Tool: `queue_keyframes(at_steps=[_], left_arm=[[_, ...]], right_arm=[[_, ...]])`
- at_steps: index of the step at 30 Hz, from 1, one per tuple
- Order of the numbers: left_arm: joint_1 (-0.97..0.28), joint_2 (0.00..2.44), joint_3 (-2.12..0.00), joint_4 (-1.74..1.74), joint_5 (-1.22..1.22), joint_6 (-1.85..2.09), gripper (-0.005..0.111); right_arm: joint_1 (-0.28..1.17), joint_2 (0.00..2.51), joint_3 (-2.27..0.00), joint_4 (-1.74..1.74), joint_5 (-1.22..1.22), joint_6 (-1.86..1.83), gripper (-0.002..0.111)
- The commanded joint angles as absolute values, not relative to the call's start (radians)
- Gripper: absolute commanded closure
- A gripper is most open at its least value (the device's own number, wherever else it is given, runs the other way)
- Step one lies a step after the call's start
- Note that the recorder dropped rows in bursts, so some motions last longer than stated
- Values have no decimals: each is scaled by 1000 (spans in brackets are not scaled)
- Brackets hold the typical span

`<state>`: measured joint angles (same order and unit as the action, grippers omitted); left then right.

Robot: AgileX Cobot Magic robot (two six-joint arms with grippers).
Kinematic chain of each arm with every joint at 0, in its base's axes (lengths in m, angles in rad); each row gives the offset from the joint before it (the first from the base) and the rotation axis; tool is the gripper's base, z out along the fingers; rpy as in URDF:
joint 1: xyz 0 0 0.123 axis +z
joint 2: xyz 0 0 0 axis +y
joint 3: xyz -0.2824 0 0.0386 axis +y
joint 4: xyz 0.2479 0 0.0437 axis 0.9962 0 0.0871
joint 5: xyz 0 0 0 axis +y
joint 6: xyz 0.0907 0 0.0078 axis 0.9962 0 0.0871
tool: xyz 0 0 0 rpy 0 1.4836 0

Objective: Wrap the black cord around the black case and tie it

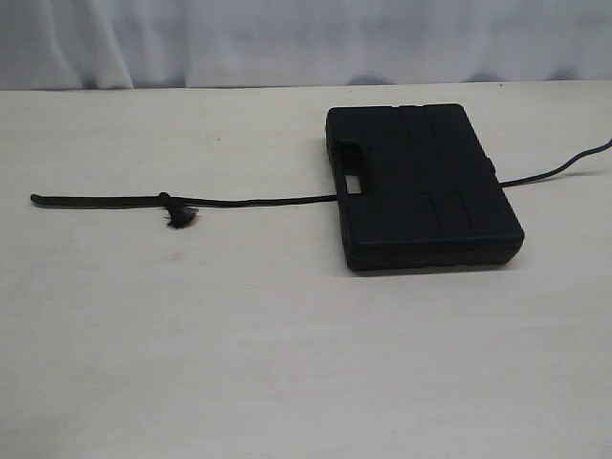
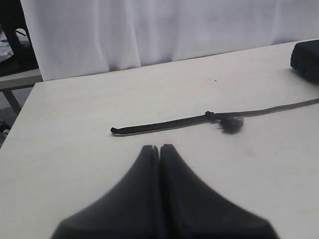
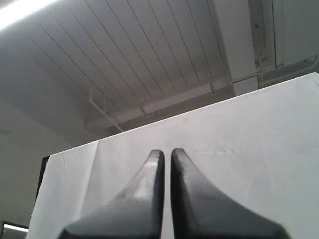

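Exterior, case: the black case [image 1: 426,186] lies flat on the pale table [image 1: 287,363], right of the middle, handle side turned left.
Exterior, cord: the black cord [image 1: 258,201] runs straight from its free end at far left, past a knot [image 1: 164,200] with a frayed tuft [image 1: 180,218], to the case's handle side. It reappears from the opposite side and leaves at the right edge (the stretch between is hidden).
Exterior, arms: neither in view.
Left wrist, claw: the left gripper [image 2: 159,148] has its tips pressed together, holding nothing, above the table near the cord's free end, apart from it.
Left wrist, case: only a corner shows.
Right wrist, claw: the right gripper [image 3: 167,152] is closed and empty, with a thin slit between the tips, aimed at a white sheet [image 3: 234,164] and the ceiling [image 3: 124,50].
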<state>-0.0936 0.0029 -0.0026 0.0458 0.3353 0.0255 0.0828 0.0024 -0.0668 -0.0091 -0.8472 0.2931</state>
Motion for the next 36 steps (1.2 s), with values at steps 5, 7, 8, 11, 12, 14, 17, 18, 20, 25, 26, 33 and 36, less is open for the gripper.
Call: queue_keyframes(at_steps=[5,7,8,11,12,14,17,18,20,25,26,33,36], left_arm=[[-92,0,0,41,324,21,107],[-92,0,0,41,324,21,107],[-92,0,0,41,324,21,107],[-92,0,0,41,324,21,107],[-92,0,0,41,324,21,107],[-92,0,0,41,324,21,107],[-92,0,0,41,324,21,107],[-92,0,0,41,324,21,107],[-92,0,0,41,324,21,107],[-92,0,0,41,324,21,107],[-92,0,0,41,324,21,107],[-92,0,0,41,324,21,107],[-92,0,0,41,324,21,107]], right_arm=[[85,26,-367,-16,-346,289,104],[85,79,-443,-16,-202,289,104],[85,118,-489,-16,-112,285,104],[85,307,-663,-16,159,281,96],[85,351,-695,-16,202,273,91],[85,464,-774,-16,314,229,80],[85,635,-881,-12,503,149,63],[85,742,-948,-12,623,119,58],[85,854,-1010,-12,712,101,58],[85,1125,-1049,178,730,-79,58],[85,1182,-1055,223,730,-139,58],[139,1552,-1241,313,791,-187,58],[253,1655,-1309,297,766,-153,58]])
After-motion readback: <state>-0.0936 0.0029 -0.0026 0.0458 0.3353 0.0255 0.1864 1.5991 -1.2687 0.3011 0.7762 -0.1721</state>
